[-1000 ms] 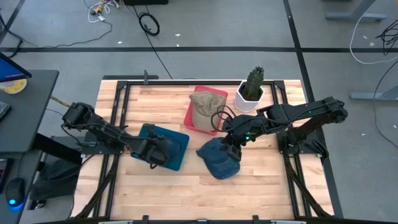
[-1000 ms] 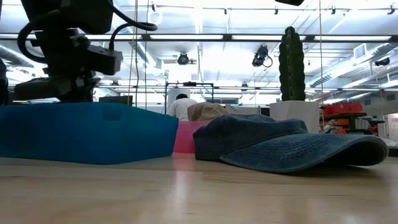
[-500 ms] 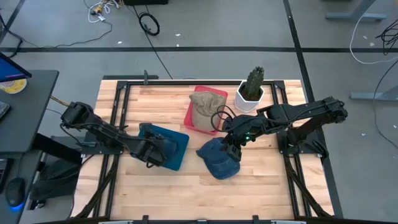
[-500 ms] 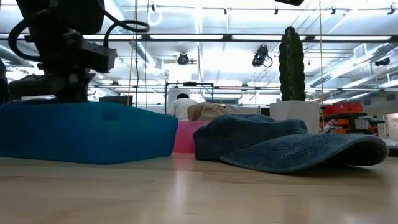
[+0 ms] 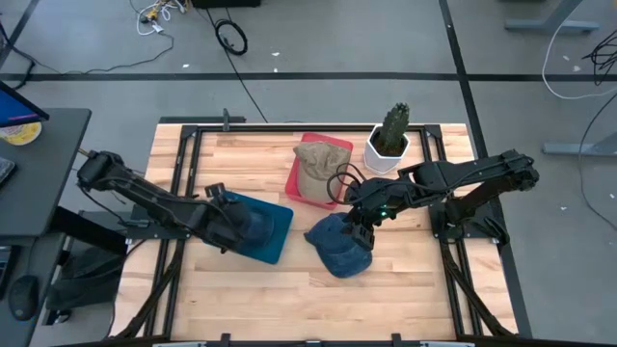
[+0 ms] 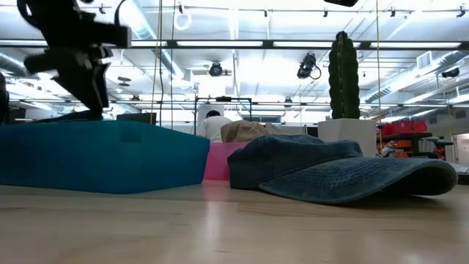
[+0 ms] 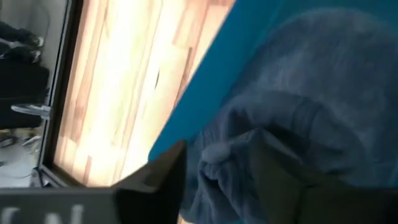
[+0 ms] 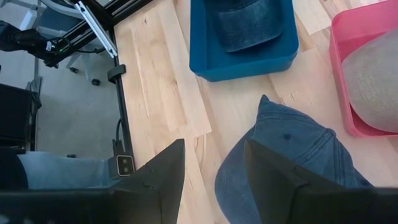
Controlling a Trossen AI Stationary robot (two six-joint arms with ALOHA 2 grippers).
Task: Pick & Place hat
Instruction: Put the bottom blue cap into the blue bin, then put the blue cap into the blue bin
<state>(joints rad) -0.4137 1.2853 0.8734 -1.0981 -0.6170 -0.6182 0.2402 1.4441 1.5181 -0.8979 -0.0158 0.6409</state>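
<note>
A blue denim hat (image 5: 256, 223) lies in the blue tray (image 5: 277, 248), its crown filling my left wrist view (image 7: 311, 93). My left gripper (image 7: 214, 186) hangs open just above that hat, over the tray's left part (image 5: 228, 220). A second denim hat (image 5: 337, 253) rests brim-down on the wood at the table's middle (image 6: 344, 172). My right gripper (image 5: 359, 231) stands open above that hat's far side (image 8: 214, 180). A tan hat (image 5: 313, 166) sits in the pink tray (image 5: 294, 183).
A cactus in a white pot (image 5: 388, 141) stands at the far right, beside the pink tray. Black frame rails (image 5: 178, 164) run along the table's left and right sides. Bare wood (image 5: 251, 299) lies along the near edge.
My left gripper has let go of the denim hat in the blue tray, then risen a little. The hat stays lying in the tray.
</note>
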